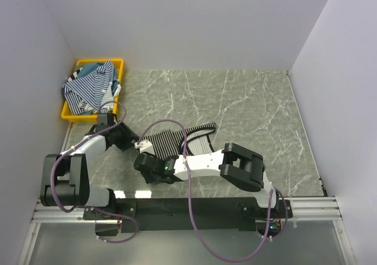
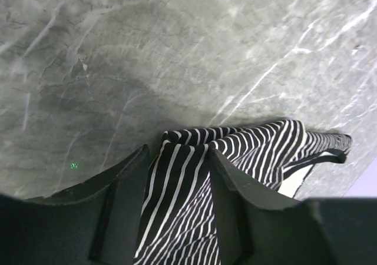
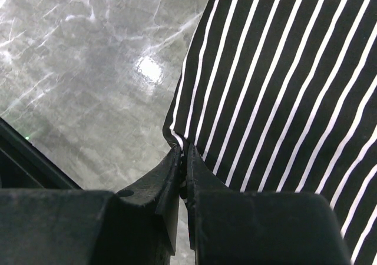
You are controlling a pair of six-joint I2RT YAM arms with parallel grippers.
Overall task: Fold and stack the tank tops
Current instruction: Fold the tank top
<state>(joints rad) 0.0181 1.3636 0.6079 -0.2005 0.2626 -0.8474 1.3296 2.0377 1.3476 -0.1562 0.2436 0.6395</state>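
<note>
Girl: Stripes! Where is the black striped top [image 1: 177, 136]?
Boy: It lies on the gray table [image 1: 247, 100], low in the middle of the top view, right in front of the two arms.
Girl: What does the right gripper [image 3: 184, 153] do?
Boy: Its fingers are pressed together. They pinch the edge of the black striped top, low in the middle of its own view.
Girl: And the left gripper [image 2: 178, 153]?
Boy: Its fingers stand wide apart. A bunched bit of the same top sits in the gap between them, at the bottom of that view.
Girl: Are there more tops?
Boy: Yes. Blue-and-white tops [image 1: 88, 88] are heaped in the yellow bin [image 1: 69, 115], at the upper left of the top view. A teal top [image 1: 88, 69] peeks out near the top edge of that bin.
</note>
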